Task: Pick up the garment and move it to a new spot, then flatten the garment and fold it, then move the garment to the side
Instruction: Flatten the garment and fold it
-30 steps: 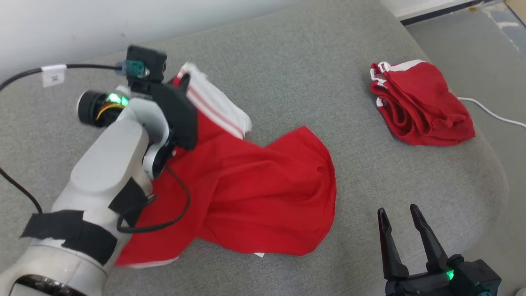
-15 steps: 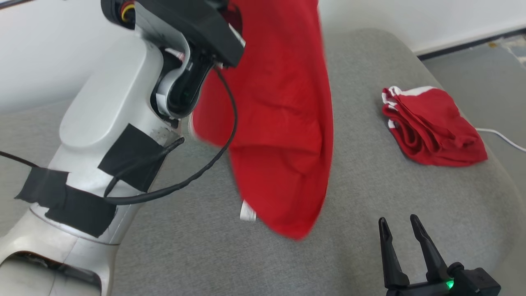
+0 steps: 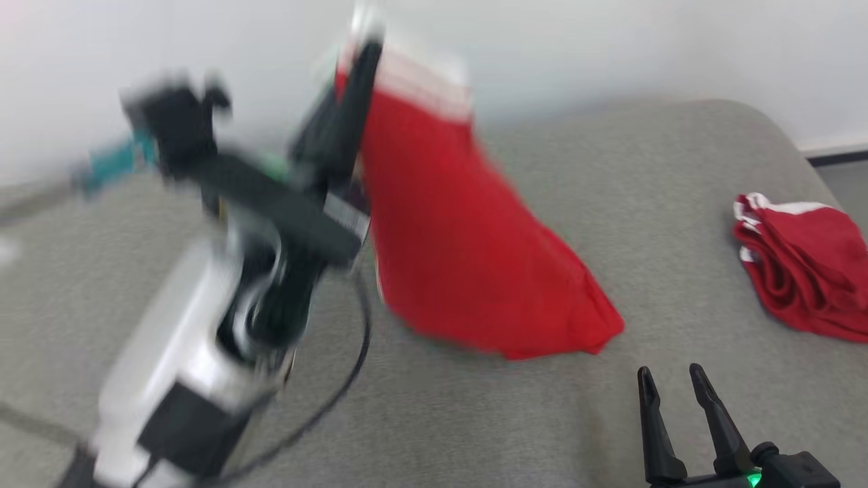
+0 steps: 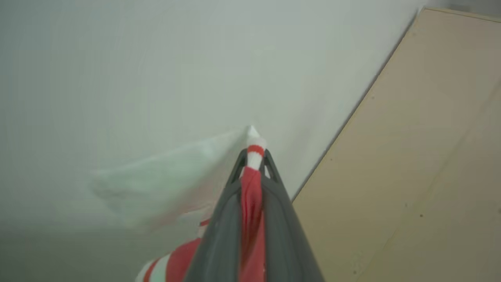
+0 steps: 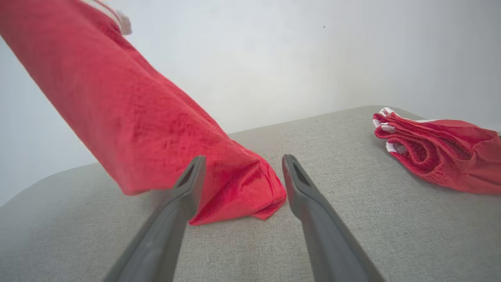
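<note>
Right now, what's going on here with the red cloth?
The left gripper has its fingers shut on the white-striped edge of the red garment and holds it up over the grey cushion. The cloth hangs at a slant, and its lower end looks to reach the cushion. The right gripper waits low and open, holding nothing. A folded red garment lies off to the right.

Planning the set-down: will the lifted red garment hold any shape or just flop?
Probably floppy: the red garment drapes from the left gripper, lower end crumpled on the cushion. Likely light: a pinch at one striped edge carries it.
</note>
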Tool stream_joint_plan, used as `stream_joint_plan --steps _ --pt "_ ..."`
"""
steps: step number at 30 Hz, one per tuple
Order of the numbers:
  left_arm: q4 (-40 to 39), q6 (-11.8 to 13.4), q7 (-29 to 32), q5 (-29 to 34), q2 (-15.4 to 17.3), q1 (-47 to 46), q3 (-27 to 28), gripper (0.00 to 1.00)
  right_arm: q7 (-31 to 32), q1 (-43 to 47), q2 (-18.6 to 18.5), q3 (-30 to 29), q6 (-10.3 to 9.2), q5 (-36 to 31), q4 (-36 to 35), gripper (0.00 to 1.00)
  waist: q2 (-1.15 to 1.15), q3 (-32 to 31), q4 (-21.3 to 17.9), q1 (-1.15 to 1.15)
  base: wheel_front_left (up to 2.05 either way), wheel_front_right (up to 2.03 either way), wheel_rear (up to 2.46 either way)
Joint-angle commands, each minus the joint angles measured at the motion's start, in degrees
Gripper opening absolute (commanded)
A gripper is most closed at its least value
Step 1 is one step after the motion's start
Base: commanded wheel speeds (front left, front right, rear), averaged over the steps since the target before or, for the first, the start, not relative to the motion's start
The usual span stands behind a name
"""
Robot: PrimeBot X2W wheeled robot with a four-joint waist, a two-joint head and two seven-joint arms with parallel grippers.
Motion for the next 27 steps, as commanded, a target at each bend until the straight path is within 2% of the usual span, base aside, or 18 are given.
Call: stream_joint_plan --steps 1,5,7,11,13,21,25,27 --pt "-2.6 0.7 0.2 -1.6 1.9 6.5 0.4 0.0 -0.1 0.4 0.0 0.0 -0.15 0.3 -0.2 1.0 0.0 -0.5 4.3 0.01 0.0 0.0 0.0" --pt "-6.9 3.4 -2.0 -4.4 5.6 20.3 2.5 0.0 -0.1 0.1 0.0 -0.8 -0.15 -0.2 -0.5 1.0 0.0 -0.2 6.3 0.01 0.0 0.0 0.0" --pt "-7.5 4.7 -3.9 -3.4 7.5 25.7 3.3 0.0 -0.1 0.0 0.0 -1.0 -0.15 -0.5 -0.4 1.0 0.0 -0.1 6.8 0.01 0.0 0.0 0.0" --pt "-5.9 6.8 -9.0 -2.8 8.4 33.6 5.5 0.0 -0.1 0.0 0.0 -1.1 -0.15 -0.9 -0.4 1.0 0.0 -0.1 7.3 0.01 0.0 0.0 0.0" --pt "-4.0 7.4 -10.9 -2.8 7.6 36.3 6.7 0.0 -0.1 0.0 0.0 -1.2 -0.15 -1.2 -0.4 1.0 0.0 -0.2 7.4 0.01 0.0 0.0 0.0" --pt "5.3 6.1 -13.3 -2.1 1.6 42.6 11.8 0.0 -0.1 0.5 0.0 -1.7 -0.15 -2.2 -0.6 1.0 0.0 -0.5 7.3 0.01 0.0 0.0 0.0" --pt "6.7 4.7 -12.2 -3.3 -0.2 44.9 10.8 0.0 -0.1 0.8 0.0 -1.9 -0.15 -2.5 -0.7 1.0 0.0 -0.7 7.1 0.01 0.0 0.0 0.0" --pt "6.3 2.8 -8.2 -4.9 -0.5 46.5 8.5 0.0 -0.1 0.9 0.0 -2.0 -0.15 -2.4 -0.7 1.0 0.0 -0.8 7.1 0.01 0.0 0.0 0.0"
